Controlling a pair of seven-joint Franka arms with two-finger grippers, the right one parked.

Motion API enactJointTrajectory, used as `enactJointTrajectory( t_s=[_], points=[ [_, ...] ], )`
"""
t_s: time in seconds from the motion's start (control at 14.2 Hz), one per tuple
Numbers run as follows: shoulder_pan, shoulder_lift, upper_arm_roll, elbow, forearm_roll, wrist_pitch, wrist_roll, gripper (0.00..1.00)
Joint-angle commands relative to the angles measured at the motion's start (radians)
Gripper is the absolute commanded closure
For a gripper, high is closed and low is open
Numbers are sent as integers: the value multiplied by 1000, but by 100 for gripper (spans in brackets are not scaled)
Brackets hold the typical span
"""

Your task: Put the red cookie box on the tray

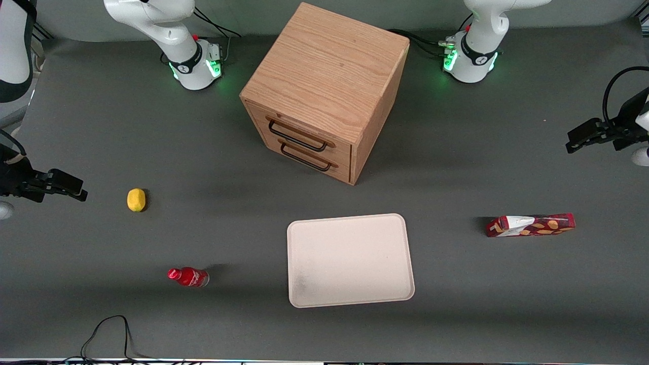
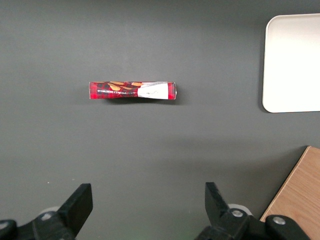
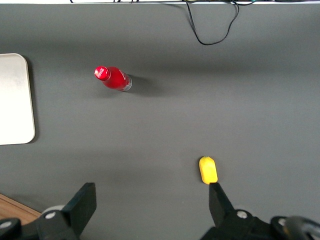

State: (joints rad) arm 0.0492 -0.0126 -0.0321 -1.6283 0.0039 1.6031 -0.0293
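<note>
The red cookie box (image 1: pixel 530 225) lies flat on the grey table toward the working arm's end, apart from the tray; the wrist view shows its white patch and cookie pictures (image 2: pixel 132 90). The pale cream tray (image 1: pixel 350 261) lies near the table's middle, nearer the front camera than the cabinet, with nothing on it; one end of it (image 2: pixel 292 62) shows in the wrist view. My left gripper (image 1: pixel 573 143) hangs above the table, farther from the front camera than the box and apart from it. It stands open (image 2: pixel 147 187) with nothing between its fingers.
A wooden two-drawer cabinet (image 1: pixel 324 91) stands mid-table, farther back than the tray. Toward the parked arm's end lie a small yellow fruit (image 1: pixel 136 199) and a small red bottle (image 1: pixel 188 277). A black cable (image 1: pixel 109 329) loops at the front edge.
</note>
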Motion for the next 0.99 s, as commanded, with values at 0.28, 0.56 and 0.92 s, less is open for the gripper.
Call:
enactJointTrajectory(
  t_s=[0.28,0.56,0.92],
  points=[
    [6,35,-5,25,11,3,3,0],
    [4,187,41,129,16,17,418,0],
    [17,354,70,166,21,203,1063,1]
  ],
)
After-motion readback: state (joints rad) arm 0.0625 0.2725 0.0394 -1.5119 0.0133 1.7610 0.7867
